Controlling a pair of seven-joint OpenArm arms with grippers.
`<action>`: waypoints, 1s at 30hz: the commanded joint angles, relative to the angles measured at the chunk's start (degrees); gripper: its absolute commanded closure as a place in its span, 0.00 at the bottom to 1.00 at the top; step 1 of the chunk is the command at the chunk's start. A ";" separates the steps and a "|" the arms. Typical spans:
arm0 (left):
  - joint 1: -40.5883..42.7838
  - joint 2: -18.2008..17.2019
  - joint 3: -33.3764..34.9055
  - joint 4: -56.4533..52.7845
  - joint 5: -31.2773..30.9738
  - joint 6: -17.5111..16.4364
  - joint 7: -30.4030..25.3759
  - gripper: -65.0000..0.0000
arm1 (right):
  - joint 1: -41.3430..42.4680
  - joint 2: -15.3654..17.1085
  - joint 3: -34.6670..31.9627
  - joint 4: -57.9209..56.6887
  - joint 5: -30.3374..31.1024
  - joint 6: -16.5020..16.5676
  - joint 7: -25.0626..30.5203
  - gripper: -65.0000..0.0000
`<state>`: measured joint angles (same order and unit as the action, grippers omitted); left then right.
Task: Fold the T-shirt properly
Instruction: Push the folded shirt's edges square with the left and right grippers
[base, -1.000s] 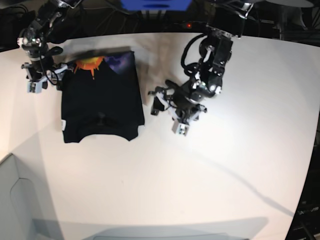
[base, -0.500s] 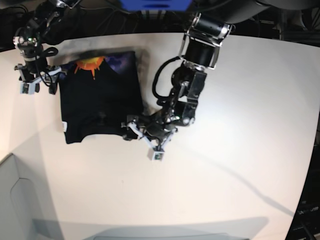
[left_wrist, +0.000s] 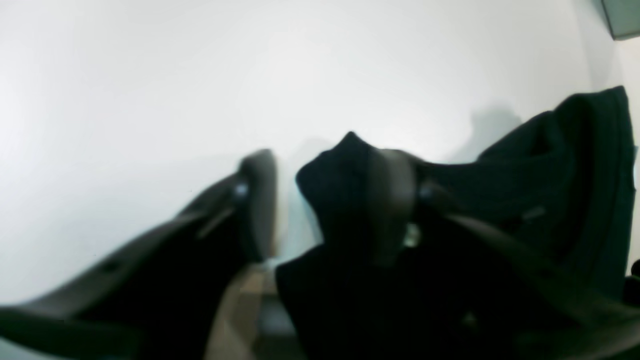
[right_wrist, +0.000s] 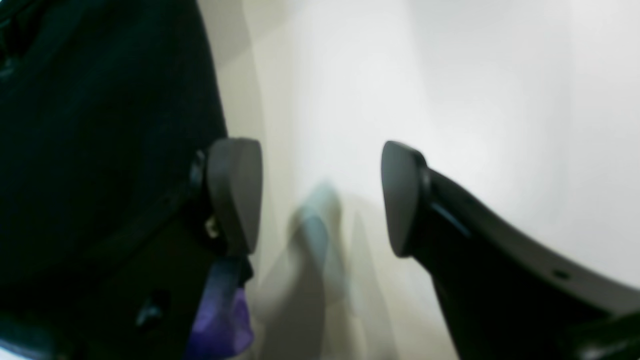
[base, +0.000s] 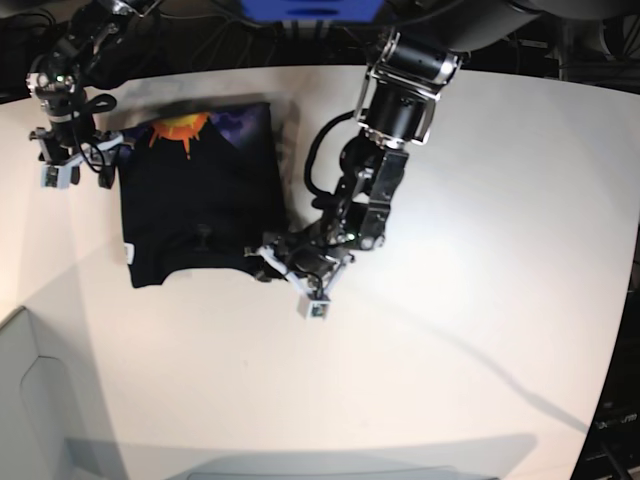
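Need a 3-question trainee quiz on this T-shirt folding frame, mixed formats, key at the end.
1. True or false: the right tool has cloth between its fingers.
2. Multiple choice: in the base view, the left tool is at which part of the T-shirt? A) the edge with the orange sun print B) the near corner on the side of the left arm C) the middle of the shirt
3. Short answer: what surface does the shirt lie on?

Key:
1. False. Its fingers stand apart over bare table, with the shirt beside one finger.
2. B. The left wrist view shows black cloth bunched at one finger.
3. The white table.
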<state>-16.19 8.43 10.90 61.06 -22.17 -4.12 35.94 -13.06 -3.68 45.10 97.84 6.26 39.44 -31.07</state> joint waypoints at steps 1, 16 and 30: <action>-1.71 0.57 0.05 0.35 -0.38 -0.23 0.41 0.62 | 0.18 0.39 0.13 0.84 0.81 0.56 1.14 0.41; -4.25 0.57 3.74 -3.26 -9.34 0.12 0.58 1.00 | -0.26 0.39 0.13 0.84 0.81 0.56 0.87 0.41; 5.15 -3.63 3.48 21.89 -12.51 5.92 5.16 1.00 | -0.17 -0.32 0.13 1.01 0.81 0.56 0.78 0.41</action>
<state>-9.78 4.12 14.31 81.67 -33.95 1.98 41.95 -13.37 -4.29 45.10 97.89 6.26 39.42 -31.55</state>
